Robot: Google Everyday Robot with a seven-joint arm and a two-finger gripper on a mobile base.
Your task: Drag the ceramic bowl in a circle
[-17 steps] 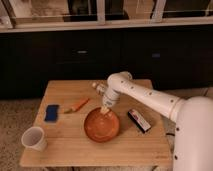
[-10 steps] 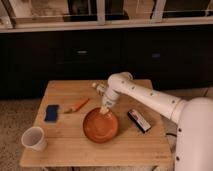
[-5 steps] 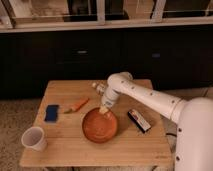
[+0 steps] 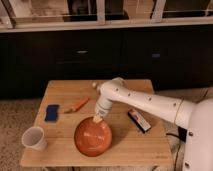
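The ceramic bowl is a wide, shallow orange-brown dish near the front middle of the wooden table. My gripper reaches down from the white arm and sits at the bowl's far rim, touching or just inside it.
A white cup stands at the front left. A blue sponge-like block and an orange carrot-like item lie at the left middle. A dark snack bar lies right of the bowl. Dark cabinets stand behind the table.
The bowl has slid a little to the left and toward the front of the table, and the gripper has moved along with its rim.
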